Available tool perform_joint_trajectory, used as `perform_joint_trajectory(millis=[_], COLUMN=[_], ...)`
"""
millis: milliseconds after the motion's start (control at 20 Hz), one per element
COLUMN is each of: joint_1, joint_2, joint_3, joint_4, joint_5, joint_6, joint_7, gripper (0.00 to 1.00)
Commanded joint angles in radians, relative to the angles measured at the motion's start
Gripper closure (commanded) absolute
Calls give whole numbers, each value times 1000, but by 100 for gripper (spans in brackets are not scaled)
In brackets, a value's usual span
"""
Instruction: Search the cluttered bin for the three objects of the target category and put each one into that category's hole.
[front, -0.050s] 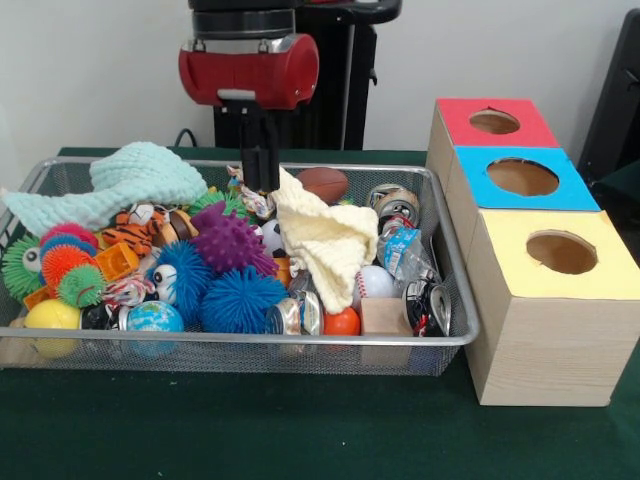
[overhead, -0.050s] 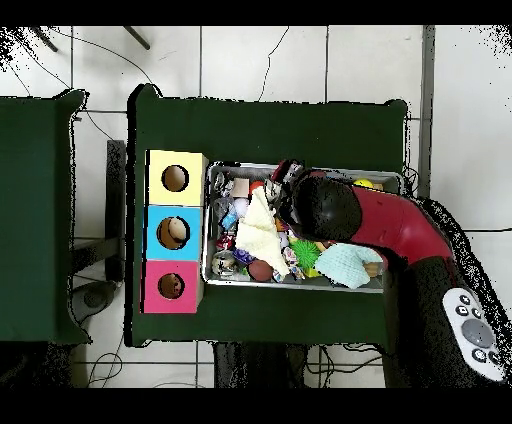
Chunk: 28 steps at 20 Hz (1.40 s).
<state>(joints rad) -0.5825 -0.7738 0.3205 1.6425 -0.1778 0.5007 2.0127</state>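
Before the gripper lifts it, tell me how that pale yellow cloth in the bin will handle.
The pale yellow cloth is draped in folds over the toys, so it is probably floppy and will hang and trail from whatever point is pinched. It looks thick but light. Its lower edge lies over the baseball, so lifting it may nudge neighbours.

Green table cover beneath everything. Tiled floor around the table, cables trailing at 10 o'clock. Second dark table at 9 o'clock.
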Motion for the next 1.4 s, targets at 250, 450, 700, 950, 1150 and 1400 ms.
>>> perform_joint_trajectory(millis=[250,450,700,950,1150,1400], joint_1=[-48,-86,-129,-187,-195,-192], joint_2=[46,48,54,27,32,3], joint_3=[136,170,209,254,272,284], joint_4=[-142,-137,-152,-144,-175,-167], joint_5=[-37,-34,-32,-22,-38,-39], joint_6=[251,266,305,351,385,407], joint_7=[-223,-241,-259,-285,-284,-251], gripper=[100,100,100,100,100,100])
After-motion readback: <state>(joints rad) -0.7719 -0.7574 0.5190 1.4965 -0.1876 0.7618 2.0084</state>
